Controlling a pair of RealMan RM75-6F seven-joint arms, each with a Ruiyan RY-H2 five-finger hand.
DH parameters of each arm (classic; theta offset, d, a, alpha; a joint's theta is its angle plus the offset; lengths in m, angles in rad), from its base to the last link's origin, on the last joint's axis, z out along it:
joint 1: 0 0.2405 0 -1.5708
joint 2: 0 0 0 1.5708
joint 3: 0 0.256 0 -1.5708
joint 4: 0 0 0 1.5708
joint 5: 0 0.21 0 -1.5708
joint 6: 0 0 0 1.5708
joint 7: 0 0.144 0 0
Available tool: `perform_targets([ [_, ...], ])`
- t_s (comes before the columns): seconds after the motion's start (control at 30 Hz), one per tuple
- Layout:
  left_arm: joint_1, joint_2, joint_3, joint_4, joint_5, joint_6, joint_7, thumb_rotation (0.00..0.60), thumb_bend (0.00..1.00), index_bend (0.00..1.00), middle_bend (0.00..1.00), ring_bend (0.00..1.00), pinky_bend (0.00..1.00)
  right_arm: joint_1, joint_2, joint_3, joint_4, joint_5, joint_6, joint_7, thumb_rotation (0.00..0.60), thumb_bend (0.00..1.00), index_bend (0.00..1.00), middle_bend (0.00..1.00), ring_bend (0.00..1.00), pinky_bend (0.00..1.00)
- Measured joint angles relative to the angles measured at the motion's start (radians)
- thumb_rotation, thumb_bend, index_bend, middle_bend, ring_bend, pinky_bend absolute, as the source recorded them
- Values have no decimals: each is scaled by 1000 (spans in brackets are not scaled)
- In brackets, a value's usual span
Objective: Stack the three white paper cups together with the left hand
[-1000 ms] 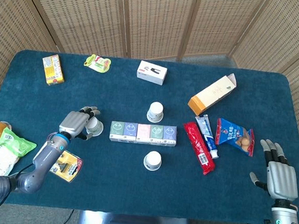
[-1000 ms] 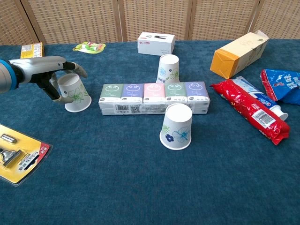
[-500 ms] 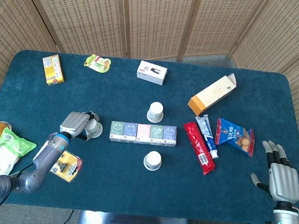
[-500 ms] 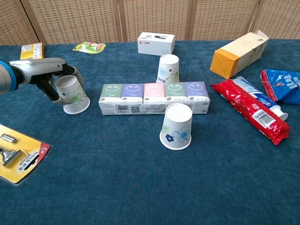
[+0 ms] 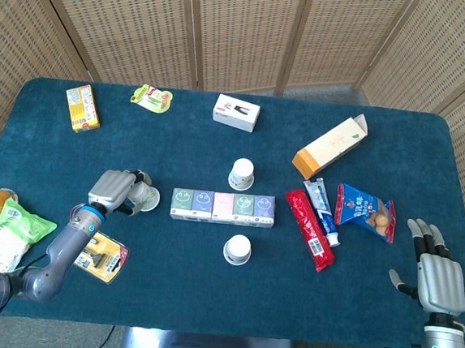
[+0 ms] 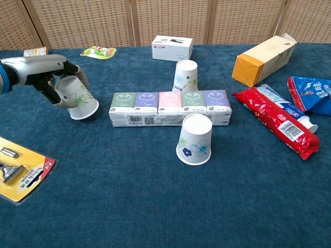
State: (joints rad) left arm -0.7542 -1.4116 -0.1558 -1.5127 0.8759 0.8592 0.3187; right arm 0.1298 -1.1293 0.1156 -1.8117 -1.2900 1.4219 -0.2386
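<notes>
Fingers of your left hand (image 5: 115, 190) are wrapped around one white paper cup (image 5: 142, 197) at the middle left of the head view, so this hand holds the cup, just left of the row of tissue packs (image 5: 223, 207). You see the second cup (image 5: 242, 174) upside down above that row, near its centre, and the third cup (image 5: 237, 249) upside down below it. Your right hand (image 5: 436, 276) is at the lower right corner of the frame with its fingers spread and nothing in them. To the right of the tissue row lie a red packet (image 5: 309, 229), a toothpaste tube (image 5: 322, 210) and a blue snack bag (image 5: 364, 210), and above them an orange and cream carton (image 5: 330, 145). Near the top of the table you find a white box (image 5: 236, 112), a green pouch (image 5: 152, 97) and a yellow box (image 5: 82, 107). A yellow blister card (image 5: 101, 256) lies at the lower left.

In the chest view your left hand (image 6: 49, 77) shows at the upper left, and the held cup (image 6: 77, 98) is tilted, its rim lifted off the blue table cloth (image 6: 155, 206) on one side. The second cup (image 6: 186, 76) stands behind the tissue packs (image 6: 169, 108), touching or almost touching them; I cannot tell which. The third cup (image 6: 195, 139) stands in front of them, near the centre of the frame. Your right hand does not appear in this view.
</notes>
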Motion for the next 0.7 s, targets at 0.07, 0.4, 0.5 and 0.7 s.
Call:
perform_targets([
  [0.07,2,17,0,-22,6,6,0,600,355,319,341,385,621,0,1,0,-1,0,0,-1,600,282,0,80,0,305],
  [0.4,12,151,-14,-203,42,26,-21,600,355,316,340,385,620,1,0,-1,-4,0,-5,-4,600,282,0,80,0,305],
  [0.5,15,201,-20,-274,70,27,-38,600,355,316,340,385,620,2,0,-3,-6,-8,-4,-3,599,283,0,80,0,305],
  [0.7,4,266,-28,-392,136,4,-66,600,355,315,340,385,619,1,-2,-11,-10,-35,0,-3,600,284,0,80,0,305],
])
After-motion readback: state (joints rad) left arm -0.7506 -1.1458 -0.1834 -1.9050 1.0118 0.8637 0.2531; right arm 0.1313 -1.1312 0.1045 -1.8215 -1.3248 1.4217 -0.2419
